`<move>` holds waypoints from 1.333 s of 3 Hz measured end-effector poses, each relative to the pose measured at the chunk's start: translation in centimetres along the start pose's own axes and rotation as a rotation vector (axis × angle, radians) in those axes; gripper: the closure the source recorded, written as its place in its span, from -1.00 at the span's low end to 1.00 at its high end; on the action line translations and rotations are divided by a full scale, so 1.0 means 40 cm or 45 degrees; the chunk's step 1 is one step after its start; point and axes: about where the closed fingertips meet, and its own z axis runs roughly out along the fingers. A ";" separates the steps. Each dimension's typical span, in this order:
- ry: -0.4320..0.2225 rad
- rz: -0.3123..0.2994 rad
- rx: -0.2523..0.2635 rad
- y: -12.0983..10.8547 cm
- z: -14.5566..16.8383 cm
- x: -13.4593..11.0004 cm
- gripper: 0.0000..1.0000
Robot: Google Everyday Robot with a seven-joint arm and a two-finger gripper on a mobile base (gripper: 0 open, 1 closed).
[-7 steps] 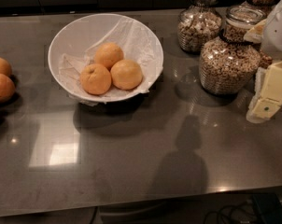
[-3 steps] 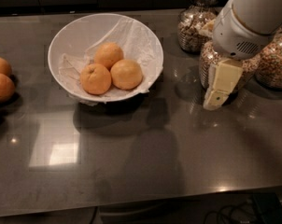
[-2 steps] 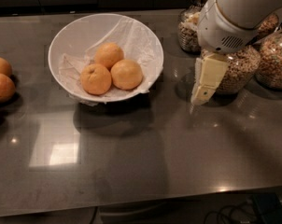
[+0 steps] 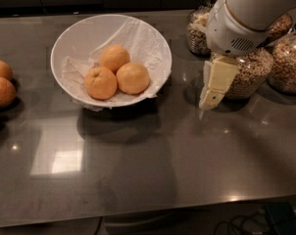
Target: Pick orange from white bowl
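Cream plastic gripper [image 4: 206, 104]: empty; aperture we cannot tell. It hangs right of the wide white paper-lined bowl [image 4: 84, 33]; the smooth pale round orange [image 4: 133, 78] lies leftward.

The white bowl [image 4: 89, 33], paper-lined, stands upright near the worktop's far edge, left of centre. The orange [image 4: 133, 78], smooth and pale, lies in its right half. The gripper [image 4: 209, 102] hangs right of the bowl, apart.

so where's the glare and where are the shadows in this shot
Camera view: a bright square reflection sits on the counter nearer the camera than the white bowl, which casts a dark shadow toward the camera; the pincer hangs right of the bowl, in front of a cereal jar.
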 end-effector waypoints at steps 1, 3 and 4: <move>-0.103 0.036 -0.015 -0.037 0.053 -0.036 -1.00; -0.283 0.020 -0.023 -0.132 0.135 -0.174 -1.00; -0.293 0.023 -0.019 -0.133 0.136 -0.176 -1.00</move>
